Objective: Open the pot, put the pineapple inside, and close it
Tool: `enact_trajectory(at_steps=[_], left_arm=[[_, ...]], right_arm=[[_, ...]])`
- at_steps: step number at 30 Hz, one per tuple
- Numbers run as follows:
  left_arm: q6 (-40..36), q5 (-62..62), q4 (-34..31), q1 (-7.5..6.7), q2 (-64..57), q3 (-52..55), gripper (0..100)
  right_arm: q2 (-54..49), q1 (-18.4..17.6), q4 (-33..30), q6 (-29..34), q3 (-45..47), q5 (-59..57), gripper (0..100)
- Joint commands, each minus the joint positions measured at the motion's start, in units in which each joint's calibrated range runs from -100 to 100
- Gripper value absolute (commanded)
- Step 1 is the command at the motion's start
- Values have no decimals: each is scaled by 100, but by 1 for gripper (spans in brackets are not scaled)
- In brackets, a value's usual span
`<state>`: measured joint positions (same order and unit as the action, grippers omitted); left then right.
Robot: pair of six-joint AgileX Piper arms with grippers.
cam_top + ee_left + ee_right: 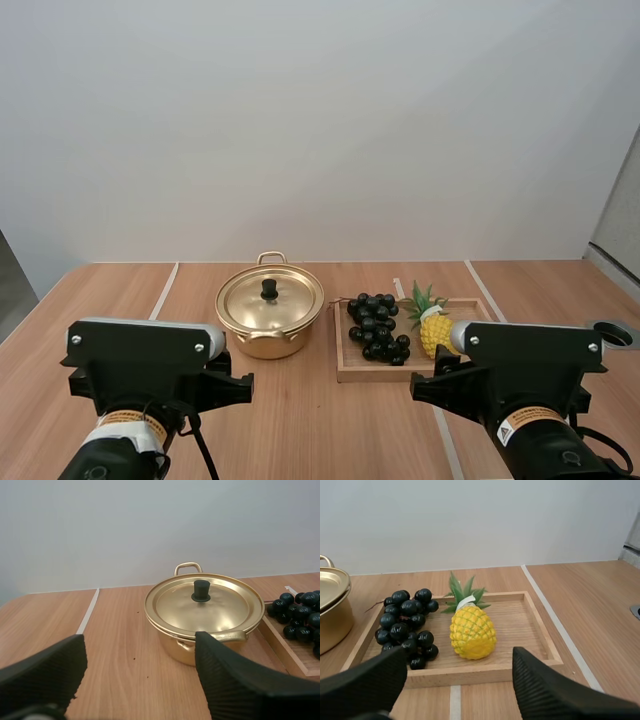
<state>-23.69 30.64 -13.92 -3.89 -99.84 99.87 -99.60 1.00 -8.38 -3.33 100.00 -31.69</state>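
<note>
Left gripper (137, 645) and right gripper (459, 655) both gape wide, holding nothing, facing a closed pot (270, 318) and a pineapple (471, 630).
The gold pot stands at 1 o'clock from the left gripper, its lid (205, 607) on. At the pot's 3 o'clock, a wooden tray (480, 675) holds grapes (406, 622), with the pineapple at their 3 o'clock, dead ahead of the right gripper. Nothing looks started. Opening likely comes first, which calls for pinching the lid's black knob (201, 590).

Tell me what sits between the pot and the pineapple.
The bunch of grapes lies between pot and pineapple, inside the wooden tray; the high view shows it.
</note>
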Motion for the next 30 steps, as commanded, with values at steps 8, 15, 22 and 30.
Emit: enact_trajectory(at_steps=[8,15,22,30], left_arm=[[1271,-3288,-54,-26,-16,-10,100],[2158,-8787,-4,-26,-16,-561,100],[2374,-9122,185,-26,-16,-1843,100],[1561,-3752,252,-26,694,-4044,100]], right_arm=[[-40,21,-446,77,0,57,100],[-40,21,-545,77,0,56,100],[-40,21,-814,77,0,482,100],[-40,21,-1228,77,0,538,100]])
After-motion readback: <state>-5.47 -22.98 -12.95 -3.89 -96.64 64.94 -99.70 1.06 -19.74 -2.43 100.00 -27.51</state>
